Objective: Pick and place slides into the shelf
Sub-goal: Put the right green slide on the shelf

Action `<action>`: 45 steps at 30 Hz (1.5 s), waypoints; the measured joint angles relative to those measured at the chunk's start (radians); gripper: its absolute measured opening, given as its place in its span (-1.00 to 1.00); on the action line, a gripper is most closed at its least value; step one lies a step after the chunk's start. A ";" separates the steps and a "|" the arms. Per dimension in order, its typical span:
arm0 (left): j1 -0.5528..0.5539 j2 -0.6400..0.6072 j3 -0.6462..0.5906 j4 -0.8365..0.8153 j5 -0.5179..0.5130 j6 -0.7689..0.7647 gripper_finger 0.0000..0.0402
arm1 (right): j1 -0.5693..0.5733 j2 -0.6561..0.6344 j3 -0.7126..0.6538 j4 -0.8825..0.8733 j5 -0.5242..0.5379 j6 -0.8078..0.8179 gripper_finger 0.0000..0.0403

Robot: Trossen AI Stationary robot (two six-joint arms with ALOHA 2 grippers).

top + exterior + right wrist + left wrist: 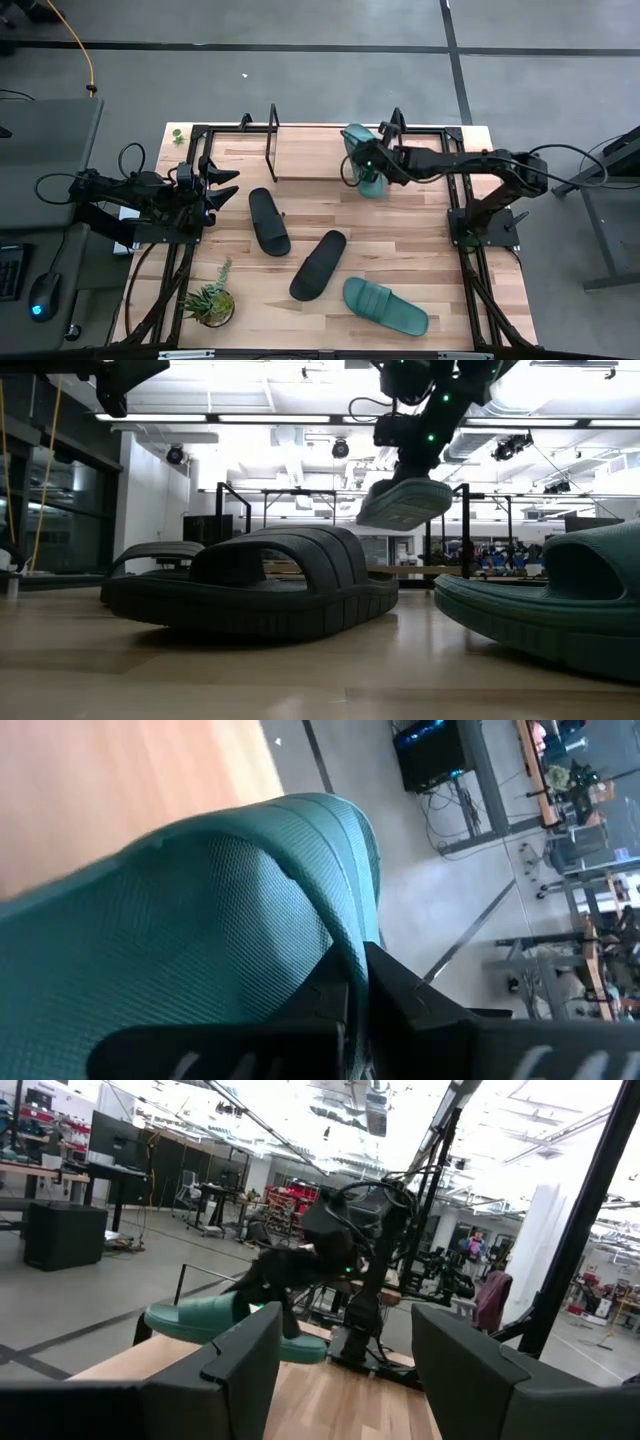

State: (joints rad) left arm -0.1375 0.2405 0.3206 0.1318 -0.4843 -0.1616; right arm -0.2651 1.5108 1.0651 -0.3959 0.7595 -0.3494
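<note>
Above the shelf point(310, 155) by the tabletop's far edge, your right end effector point(365, 165) pinches a teal slide point(362, 150); left end effector point(222, 187) spread.

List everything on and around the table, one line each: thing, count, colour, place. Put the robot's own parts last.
Black slides: 2, matte black, flat on the tabletop near the middle, one left of the other.
Teal slide on the table: 1, teal green, near front edge, right of centre.
Teal slide in the air: 1, teal green, lifted at the shelf's right end.
Shelf: 1, light wood board between black wire brackets, back of the table.
Potted plant: 1, green, front left corner.
Tabletop: 1, light butcher-block.
Left pincer: 1, dark, open, waiting at the left edge.
Right pincer: 1, dark, shut on the lifted teal slide.
</note>
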 joint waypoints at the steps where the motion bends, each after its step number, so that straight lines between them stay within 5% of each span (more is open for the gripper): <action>1: 0.000 0.000 0.000 0.000 0.000 0.000 0.03 | -0.015 0.000 0.000 0.004 -0.013 -0.005 -1.00; 21: 0.000 0.000 0.000 0.000 0.000 0.000 0.03 | -0.194 0.120 0.000 0.017 -0.090 -0.051 -1.00; 45: 0.000 0.000 0.000 -0.005 0.000 0.000 0.03 | -0.251 0.120 0.000 -0.029 -0.110 -0.130 -1.00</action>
State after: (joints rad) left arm -0.1379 0.2409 0.3206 0.1272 -0.4839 -0.1619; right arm -0.5158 1.6310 1.0650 -0.4249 0.6491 -0.4797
